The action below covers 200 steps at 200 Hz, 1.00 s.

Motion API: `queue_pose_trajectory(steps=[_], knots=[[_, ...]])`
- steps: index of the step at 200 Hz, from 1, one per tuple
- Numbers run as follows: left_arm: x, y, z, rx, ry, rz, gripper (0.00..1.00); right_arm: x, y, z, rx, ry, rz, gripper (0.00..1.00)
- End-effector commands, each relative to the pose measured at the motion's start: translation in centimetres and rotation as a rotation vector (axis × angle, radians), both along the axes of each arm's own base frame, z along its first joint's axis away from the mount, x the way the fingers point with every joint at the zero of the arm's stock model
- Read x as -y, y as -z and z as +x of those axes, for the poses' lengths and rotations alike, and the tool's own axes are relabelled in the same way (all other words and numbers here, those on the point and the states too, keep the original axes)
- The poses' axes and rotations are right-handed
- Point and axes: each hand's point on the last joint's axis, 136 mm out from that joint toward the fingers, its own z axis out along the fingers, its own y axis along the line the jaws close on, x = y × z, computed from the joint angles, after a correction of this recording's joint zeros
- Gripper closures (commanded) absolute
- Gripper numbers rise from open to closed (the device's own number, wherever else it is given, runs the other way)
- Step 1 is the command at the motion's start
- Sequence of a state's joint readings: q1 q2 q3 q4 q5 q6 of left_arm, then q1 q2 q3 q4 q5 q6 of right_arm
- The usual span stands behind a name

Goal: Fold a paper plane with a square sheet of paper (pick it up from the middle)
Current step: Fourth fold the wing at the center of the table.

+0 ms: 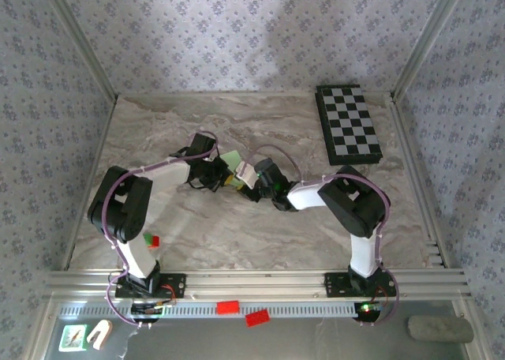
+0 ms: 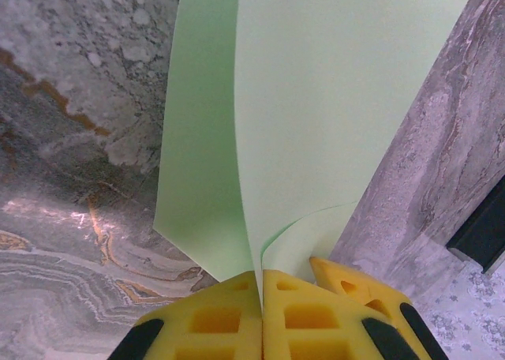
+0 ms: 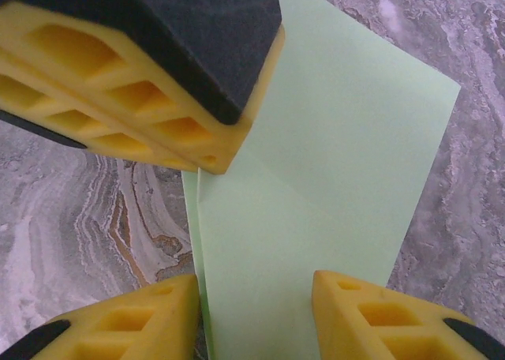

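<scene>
While the left pincer (image 2: 262, 301) is clamping the square sheet of paper (image 2: 316, 107) at its fold, the right pincer (image 3: 256, 316) is straddling it – jaws wide, long axis running ahead.

Top of the square sheet of paper (image 2: 316, 99) cut off.

Right gripper (image 3: 256, 301) spread wide, yellow fingers (image 3: 126, 324) flanking the light-green paper sheet (image 3: 331, 178), folded with a diagonal edge across it. Left gripper (image 3: 215, 156) up top-left, tip meeting the sheet's edge. Marbled tabletop (image 3: 95, 218) beneath.
</scene>
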<state>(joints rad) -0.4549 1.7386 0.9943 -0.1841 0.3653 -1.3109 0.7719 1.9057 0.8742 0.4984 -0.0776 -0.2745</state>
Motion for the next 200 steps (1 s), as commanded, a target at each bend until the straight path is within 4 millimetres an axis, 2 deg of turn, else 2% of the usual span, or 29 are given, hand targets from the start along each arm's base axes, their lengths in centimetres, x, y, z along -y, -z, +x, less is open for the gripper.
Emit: queue_pose_trajectory(steps=[1, 57, 183, 200], knots=[[0.3, -1.9, 0.1, 0.022, -0.006, -0.012, 0.92, -0.8, -0.4, -0.1, -0.001, -0.030, 0.011, 0.55], [0.4, -1.8, 0.1, 0.024, -0.001, -0.009, 0.92, -0.4, -1.9, -0.7, 0.008, -0.030, 0.034, 0.51], [0.5, -2.2, 0.1, 0.025, 0.002, -0.020, 0.92, -1.0, 0.3, 0.1, 0.001, -0.037, -0.021, 0.62], [0.6, -2.3, 0.1, 0.026, 0.001, -0.023, 0.92, -1.0, 0.5, 0.0, -0.003, -0.037, -0.024, 0.67]])
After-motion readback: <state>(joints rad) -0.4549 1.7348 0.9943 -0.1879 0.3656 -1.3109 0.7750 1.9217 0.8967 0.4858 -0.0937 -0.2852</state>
